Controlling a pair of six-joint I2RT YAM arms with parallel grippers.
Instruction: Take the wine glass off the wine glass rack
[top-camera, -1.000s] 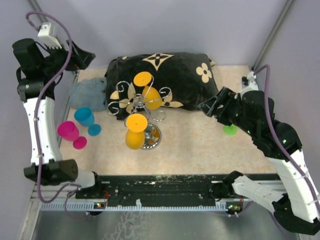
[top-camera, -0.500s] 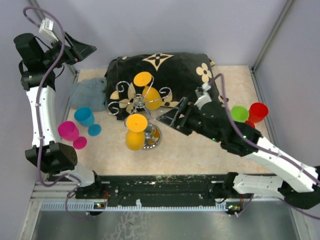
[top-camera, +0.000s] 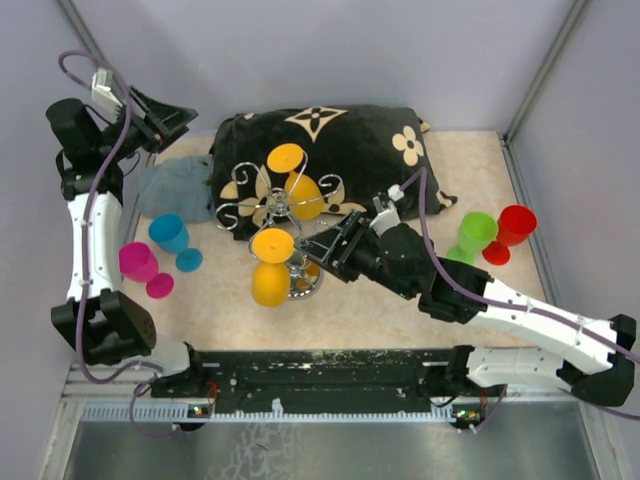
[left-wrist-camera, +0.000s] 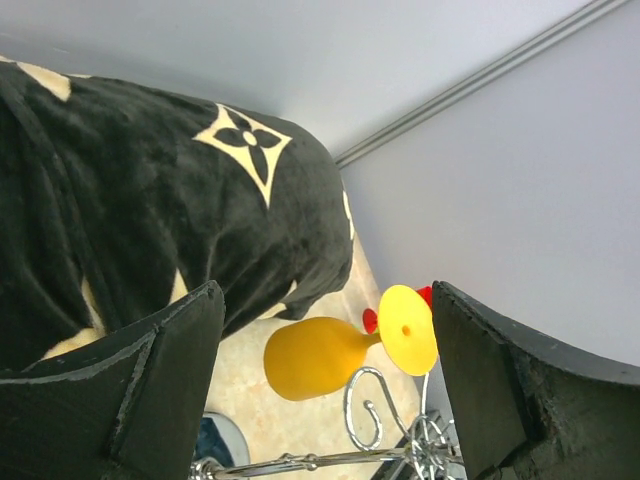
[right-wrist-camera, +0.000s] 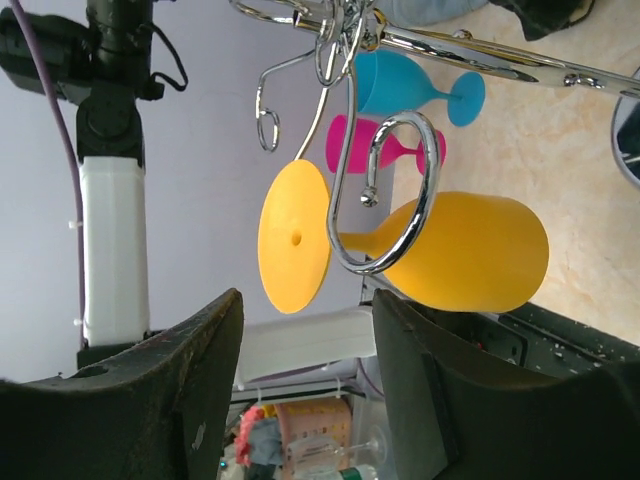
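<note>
The silver wire wine glass rack (top-camera: 283, 207) stands mid-table on its round shiny base. Two yellow wine glasses hang from it upside down: one at the front (top-camera: 270, 263), one at the back (top-camera: 299, 187). My right gripper (top-camera: 314, 252) is open just right of the front glass, apart from it. In the right wrist view that glass (right-wrist-camera: 455, 255) hangs by its stem in a scroll hook of the rack (right-wrist-camera: 400, 190), beyond my open gripper (right-wrist-camera: 305, 390). My left gripper (top-camera: 170, 118) is open, high at the back left. Its view shows the back glass (left-wrist-camera: 325, 352) far off between the fingers (left-wrist-camera: 170, 380).
A black pillow with yellow flowers (top-camera: 345, 150) lies behind the rack, and a blue cloth (top-camera: 172, 187) to its left. A cyan glass (top-camera: 170, 235) and a pink glass (top-camera: 140, 265) stand at the left. A green glass (top-camera: 476, 232) and a red glass (top-camera: 513, 228) stand at the right.
My right arm has swung left from the table's right side up to the rack, uncovering the green and red glasses; its jaws have narrowed a little. The left arm shifted slightly.
</note>
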